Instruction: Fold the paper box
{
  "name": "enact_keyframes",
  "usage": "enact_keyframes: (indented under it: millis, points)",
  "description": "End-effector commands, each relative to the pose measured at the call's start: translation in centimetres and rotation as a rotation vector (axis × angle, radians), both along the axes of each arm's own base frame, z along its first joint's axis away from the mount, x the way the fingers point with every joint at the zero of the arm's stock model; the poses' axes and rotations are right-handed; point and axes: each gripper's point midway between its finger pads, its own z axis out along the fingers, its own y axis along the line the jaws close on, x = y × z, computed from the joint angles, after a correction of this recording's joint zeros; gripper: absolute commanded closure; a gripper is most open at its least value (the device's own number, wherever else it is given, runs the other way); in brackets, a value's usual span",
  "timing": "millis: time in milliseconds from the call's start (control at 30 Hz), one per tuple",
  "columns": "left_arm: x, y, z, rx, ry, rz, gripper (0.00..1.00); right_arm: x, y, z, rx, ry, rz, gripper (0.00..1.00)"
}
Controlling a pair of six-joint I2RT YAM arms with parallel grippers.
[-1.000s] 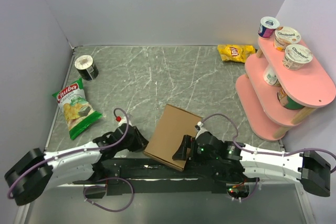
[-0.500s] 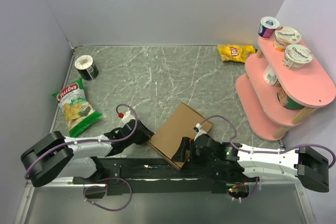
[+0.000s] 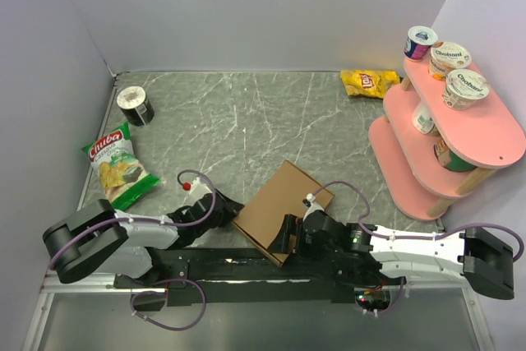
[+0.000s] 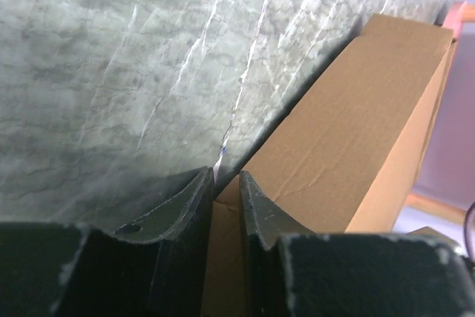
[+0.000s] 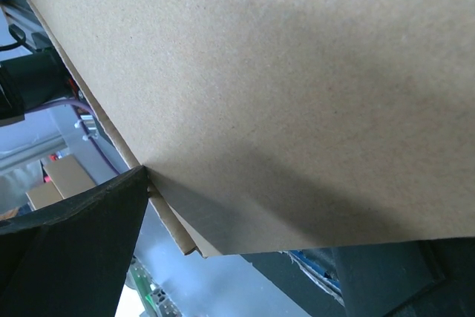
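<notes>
Both grippers touched the paper box (image 3: 283,203): the left gripper (image 4: 226,181) pinched its edge, nearly closed; the right gripper's grip was unclear.

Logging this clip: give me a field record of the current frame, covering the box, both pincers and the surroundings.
box: plain brown cardboard, lying between the two arms
left pincer: shut on the box's left edge
right pincer: at the box's near edge, grip unclear
left side: green chip bag
right side: pink shelf holding yogurt cups
</notes>
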Motion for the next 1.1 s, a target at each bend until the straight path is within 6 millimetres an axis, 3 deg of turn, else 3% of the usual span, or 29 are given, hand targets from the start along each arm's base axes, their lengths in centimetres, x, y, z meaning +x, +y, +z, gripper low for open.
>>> enact_keyframes:
  millis: [0,100,267,400,500,533,600,667,700,733,767,800,833,867,933,967,1033,1067]
  points:
    - [-8.0,-7.6,4.4,-0.350,0.135,-0.365,0.73,7.2,4.1,7.6,0.266,-0.308,-0.216,0.02]
    - [-8.0,-7.4,4.4,-0.389,0.154,-0.343,0.75,7.4,3.6,7.5,0.266,-0.310,-0.237,0.02]
    - [-8.6,-9.7,5.2,-0.375,0.140,-0.412,0.73,7.5,3.5,7.6,0.247,-0.325,-0.236,0.02]
    - [-8.7,-8.8,5.0,-0.410,0.151,-0.377,0.72,7.6,3.2,7.4,0.248,-0.321,-0.254,0.02]
    - [-7.9,-8.0,4.8,-0.395,0.129,-0.363,0.66,7.6,2.9,7.2,0.241,-0.321,-0.259,0.02]
    - [-6.1,-7.1,5.1,-0.379,0.085,-0.339,0.64,7.6,2.9,7.3,0.244,-0.322,-0.259,0.02]
    - [-5.0,-5.4,4.1,-0.321,0.090,-0.324,0.56,7.8,2.7,7.2,0.231,-0.327,-0.269,0.02]
    - [-1.9,-3.6,5.2,-0.280,0.000,-0.287,0.47,8.0,2.6,7.6,0.236,-0.338,-0.280,0.02]
    - [-1.5,-2.4,4.2,-0.211,0.028,-0.275,0.44,8.2,2.5,7.8,0.237,-0.346,-0.293,0.02]
    - [0.8,-1.0,5.0,-0.152,-0.056,-0.257,0.42,8.3,2.4,7.9,0.234,-0.351,-0.296,0.02]
    - [2.7,-0.8,6.9,-0.128,-0.112,-0.249,0.35,8.5,2.4,8.1,0.233,-0.361,-0.301,0.02]
    - [3.2,0.3,6.3,-0.061,-0.085,-0.246,0.33,8.7,2.4,8.5,0.235,-0.369,-0.310,0.02]
    - [5.4,2.1,7.1,-0.006,-0.146,-0.223,0.31,8.8,2.5,8.6,0.236,-0.373,-0.311,0.02]
    - [7.2,2.5,9.1,0.002,-0.196,-0.214,0.25,8.9,2.6,8.7,0.232,-0.384,-0.311,0.02]
    - [9.5,4.9,9.4,0.074,-0.211,-0.202,0.18,9.6,2.6,9.1,0.222,-0.406,-0.332,0.02]
    - [10.9,5.4,10.8,0.086,-0.244,-0.198,0.14,9.9,2.8,9.5,0.223,-0.425,-0.329,0.02]
    - [12.6,7.3,10.6,0.127,-0.242,-0.194,0.13,10.7,3.1,9.9,0.206,-0.446,-0.337,0.02]
    - [13.7,7.7,11.5,0.134,-0.263,-0.188,0.10,11.0,3.4,10.1,0.202,-0.461,-0.334,0.02]
